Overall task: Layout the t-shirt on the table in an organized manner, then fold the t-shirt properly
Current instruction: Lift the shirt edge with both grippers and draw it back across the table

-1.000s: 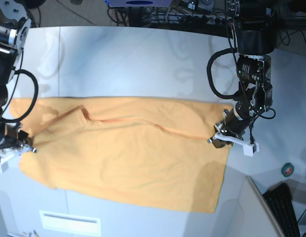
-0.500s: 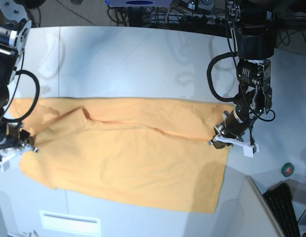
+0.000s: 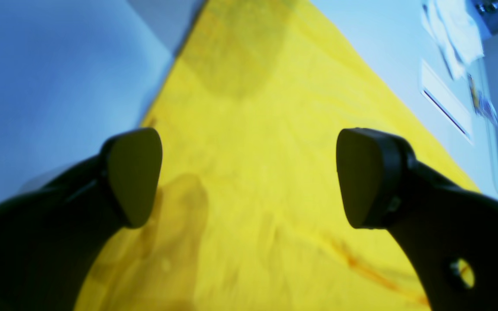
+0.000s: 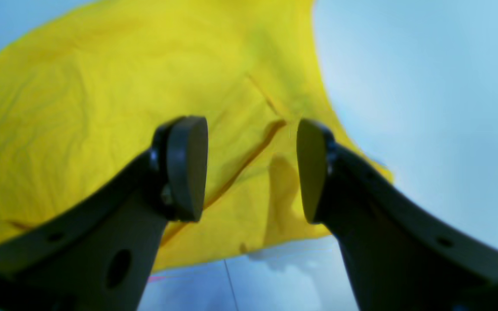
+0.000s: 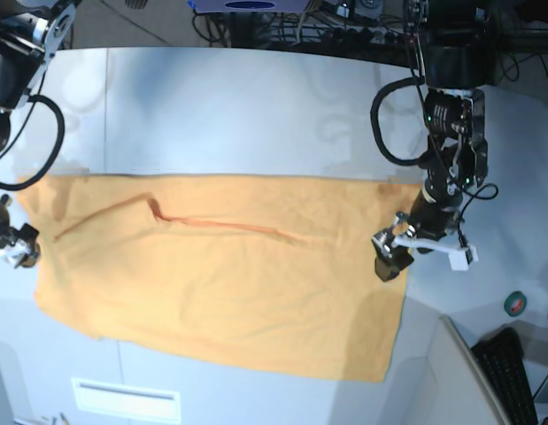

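T-shirt (image 5: 220, 274): spread flat, centre of counter (image 5: 256, 106); long crease across upper half. Bare counter beyond far edge; near hem close to counter front. Left tool (image 5: 424, 252): jaws wide apart, empty, over shirt's side edge. Right tool (image 4: 251, 168): jaws parted, empty, above opposite edge.

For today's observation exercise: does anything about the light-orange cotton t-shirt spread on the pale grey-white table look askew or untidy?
Mostly flat, but the light-orange cotton t-shirt has a long raised crease running across its upper half, and its lower edge slants unevenly. It lies on the pale grey-white table. Both grippers, left and right, are open above its ends.
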